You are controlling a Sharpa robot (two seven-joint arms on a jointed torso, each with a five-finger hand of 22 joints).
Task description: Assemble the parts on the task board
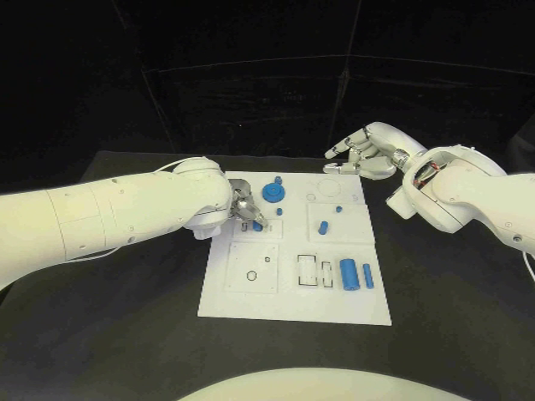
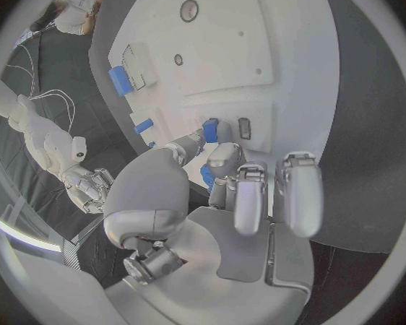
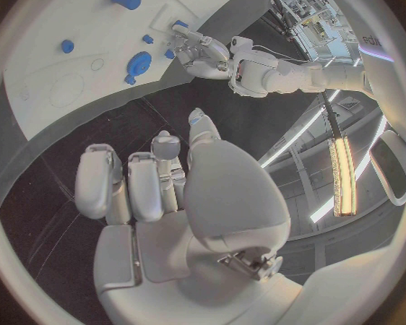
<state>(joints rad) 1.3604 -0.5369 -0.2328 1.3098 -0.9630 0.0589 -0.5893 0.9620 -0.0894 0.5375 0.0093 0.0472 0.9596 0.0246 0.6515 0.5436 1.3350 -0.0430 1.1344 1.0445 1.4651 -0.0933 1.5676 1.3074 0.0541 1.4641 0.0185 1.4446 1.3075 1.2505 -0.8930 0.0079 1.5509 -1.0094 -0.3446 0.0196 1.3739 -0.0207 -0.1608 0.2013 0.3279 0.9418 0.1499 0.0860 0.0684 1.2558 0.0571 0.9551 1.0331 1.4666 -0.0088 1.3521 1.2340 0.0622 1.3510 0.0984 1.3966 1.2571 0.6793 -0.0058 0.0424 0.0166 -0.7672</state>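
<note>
Two hands: left hand (image 1: 246, 209) pinches a small blue part (image 2: 209, 130) over the white board's (image 1: 294, 309) left side, right hand (image 1: 364, 155) hovers empty, fingers loosely apart, beyond the board's far right corner.

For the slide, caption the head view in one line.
Left hand pinches a small blue part over the white task board; right hand hovers beyond the board's far edge.

Left hand (image 2: 223, 188) pinching small blue part (image 2: 209, 131), over white task board (image 2: 230, 58)
</note>
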